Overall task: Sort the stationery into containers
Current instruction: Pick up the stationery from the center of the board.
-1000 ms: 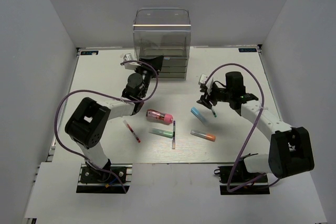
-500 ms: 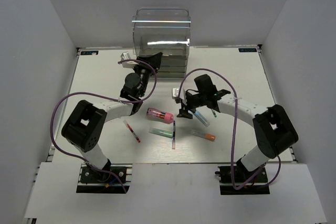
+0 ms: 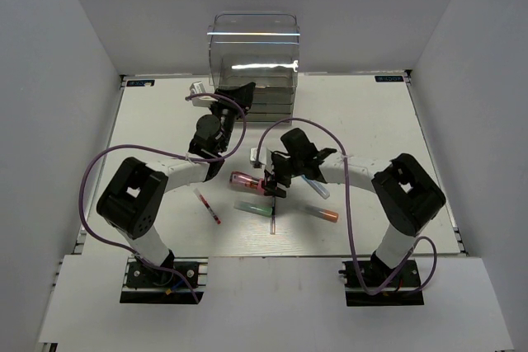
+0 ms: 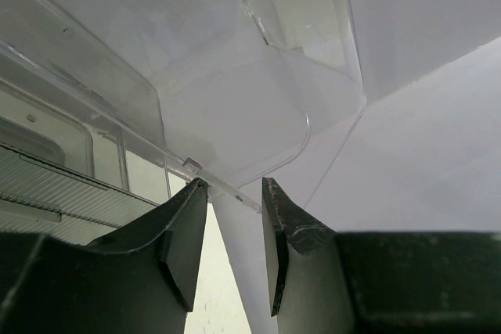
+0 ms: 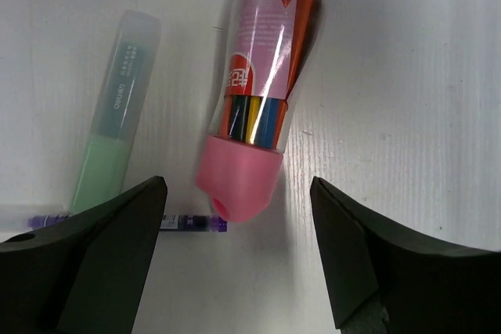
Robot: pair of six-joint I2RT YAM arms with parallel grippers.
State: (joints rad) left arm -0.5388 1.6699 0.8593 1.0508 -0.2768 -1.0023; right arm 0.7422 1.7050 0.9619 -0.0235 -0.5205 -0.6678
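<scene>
Pickup step: right tool (image 5: 237, 184) hangs released astride the pink tube (image 5: 262, 76) mid-bench, left tool (image 4: 233, 189) part open at the box lid (image 4: 235, 107); next I lower and close squarely.

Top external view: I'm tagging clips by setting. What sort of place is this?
Probably a robotics lab test cell: plain white walls box in a table, the left arm and right arm are bolted at its near edge, and a pink tube lies before a clear drawer box.

Right jaws above pink tube (image 3: 246, 179); left jaws at clear drawer box (image 3: 254, 47).
</scene>
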